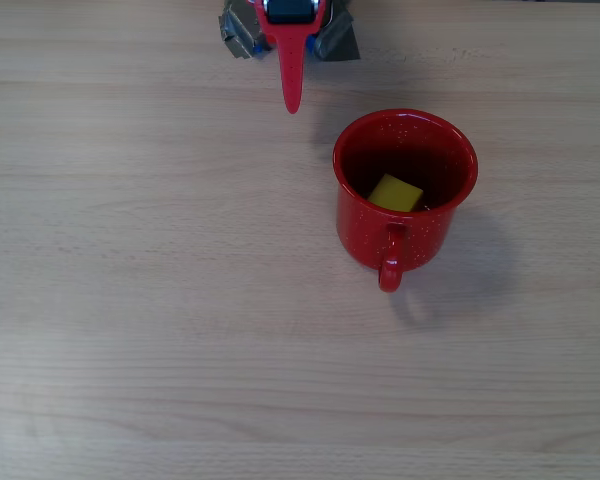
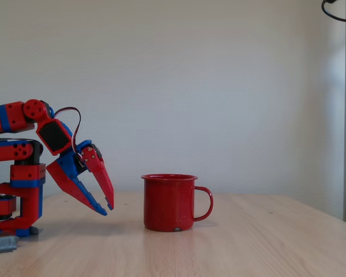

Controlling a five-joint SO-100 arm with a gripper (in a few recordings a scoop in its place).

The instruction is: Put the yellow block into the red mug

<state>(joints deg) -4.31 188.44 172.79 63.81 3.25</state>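
Yellow block (image 1: 395, 192) inside red mug (image 1: 404, 190), lying tilted on dark bottom, toward handle side in overhead view. Mug upright on wooden table (image 1: 140, 300); handle toward lower edge in overhead view, toward right in fixed view. Gripper (image 2: 106, 206) left of mug in fixed view, apart from it, tips angled down just above tabletop. Fingers (image 2: 101, 183) narrowly parted, holding nothing.
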